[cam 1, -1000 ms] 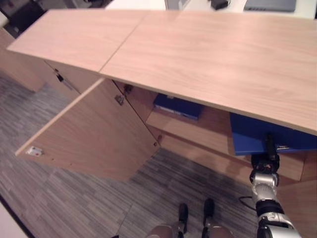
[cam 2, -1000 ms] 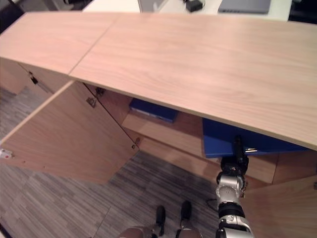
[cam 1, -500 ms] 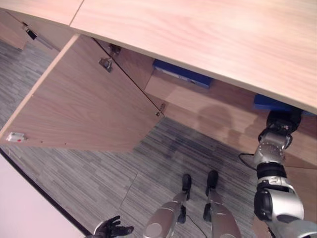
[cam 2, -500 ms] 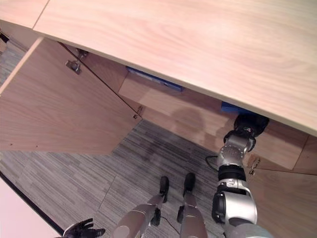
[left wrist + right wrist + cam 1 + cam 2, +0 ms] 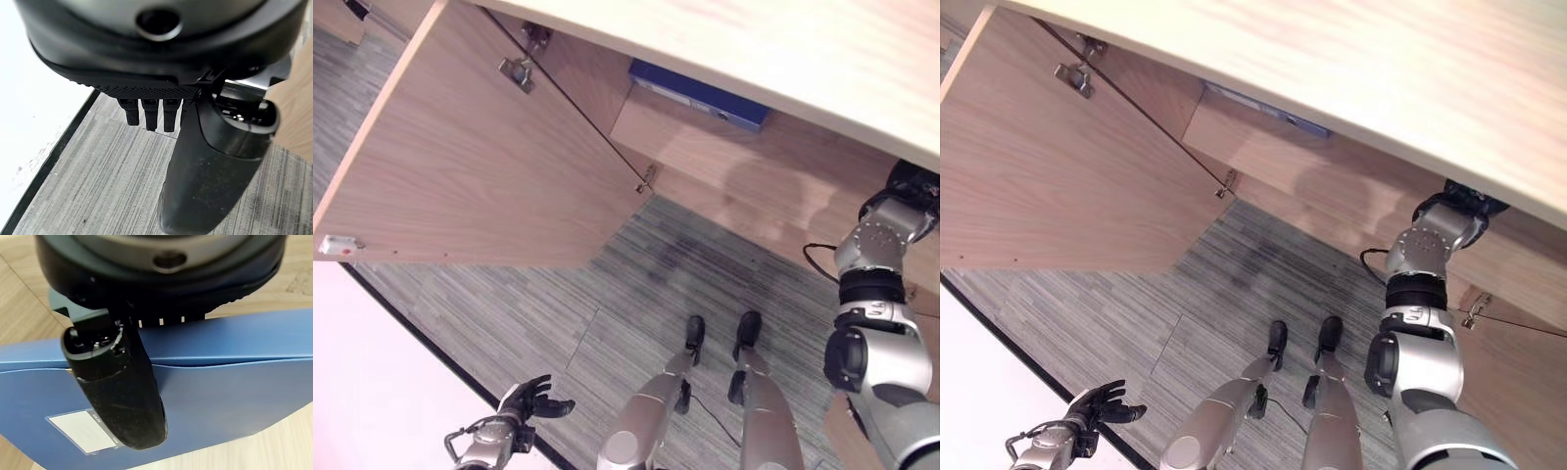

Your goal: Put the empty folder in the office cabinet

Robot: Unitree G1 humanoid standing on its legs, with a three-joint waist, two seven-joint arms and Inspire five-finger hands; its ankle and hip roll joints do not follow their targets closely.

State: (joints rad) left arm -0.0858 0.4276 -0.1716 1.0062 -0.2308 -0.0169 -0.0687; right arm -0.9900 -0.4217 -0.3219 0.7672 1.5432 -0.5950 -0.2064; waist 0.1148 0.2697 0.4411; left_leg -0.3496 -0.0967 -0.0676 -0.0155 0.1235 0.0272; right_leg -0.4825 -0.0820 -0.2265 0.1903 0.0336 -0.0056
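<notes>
The blue folder (image 5: 234, 401) with a white label lies flat on the pale wood inside the cabinet, seen in the right wrist view. My right hand (image 5: 122, 391) is shut on it, with the thumb pressed on its top face and the fingers hidden beneath. In the eye views that hand (image 5: 913, 182) reaches in under the cabinet top (image 5: 803, 39), which hides the folder. My left hand (image 5: 530, 399) hangs low at the lower left over the floor, its fingers (image 5: 146, 112) straight and holding nothing.
The cabinet's left door (image 5: 480, 166) stands wide open. A second blue folder (image 5: 700, 90) lies on the upper shelf (image 5: 754, 186) further left. A right door with a hinge (image 5: 1474, 311) is open beside my right arm. Grey carpet (image 5: 607, 294) lies below.
The camera has tilted down toward the floor. My right hand has carried the folder deeper under the cabinet top, out of the eye views. My left hand has come into view.
</notes>
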